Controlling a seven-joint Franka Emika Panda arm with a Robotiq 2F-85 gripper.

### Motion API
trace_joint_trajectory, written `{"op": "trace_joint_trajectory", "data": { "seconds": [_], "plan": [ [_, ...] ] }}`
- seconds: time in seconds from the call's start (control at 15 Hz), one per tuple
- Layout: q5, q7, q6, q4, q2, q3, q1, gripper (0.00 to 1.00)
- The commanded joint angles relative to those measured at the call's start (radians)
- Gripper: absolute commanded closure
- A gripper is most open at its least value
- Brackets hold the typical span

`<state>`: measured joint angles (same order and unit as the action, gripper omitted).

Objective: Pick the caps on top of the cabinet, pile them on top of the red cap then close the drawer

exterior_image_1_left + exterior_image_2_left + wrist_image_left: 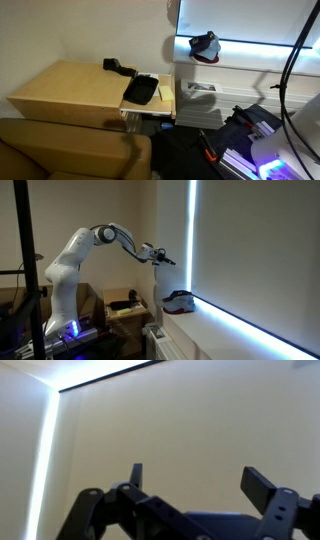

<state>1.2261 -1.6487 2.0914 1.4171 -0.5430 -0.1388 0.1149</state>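
A pile of caps point(205, 45) lies on the white ledge point(250, 58), with the red cap point(179, 306) at the bottom and a dark and a lighter cap on top of it. My gripper point(160, 257) hangs in the air above and a little to the side of the pile, touching nothing. In the wrist view the gripper point(197, 480) is open, with only a pale wall between its fingers point(258, 485). The pale wood cabinet point(60, 90) stands lower down, and its drawer point(140, 91) is pulled out, showing a black tray inside.
A small black blocky object point(115, 67) sits at the back of the cabinet top. A brown leather seat point(60, 150) stands in front of the cabinet. The robot base point(62, 300) and cables point(290, 70) are beside the ledge. A bright window blind point(260, 250) backs the ledge.
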Motion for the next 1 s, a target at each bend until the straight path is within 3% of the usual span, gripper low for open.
{"op": "trace_joint_trajectory", "data": {
  "seconds": [0.0,0.07,0.13,0.27,0.33,0.67,0.93],
  "plan": [
    [-0.092,0.019,0.068,0.029,-0.018,0.032,0.025,0.0],
    [-0.12,0.012,0.066,0.02,-0.019,0.034,0.037,0.0],
    [-0.086,-0.076,0.062,0.155,0.046,0.027,0.012,0.0],
    [-0.06,-0.108,0.051,0.198,0.077,0.022,-0.007,0.0],
    [-0.006,0.003,0.002,-0.002,-0.001,-0.01,-0.007,0.0],
    [-0.006,0.003,0.002,-0.002,-0.001,-0.01,-0.007,0.0],
    [-0.026,0.072,-0.124,-0.075,-0.112,-0.024,-0.012,0.0]
  ]
}}
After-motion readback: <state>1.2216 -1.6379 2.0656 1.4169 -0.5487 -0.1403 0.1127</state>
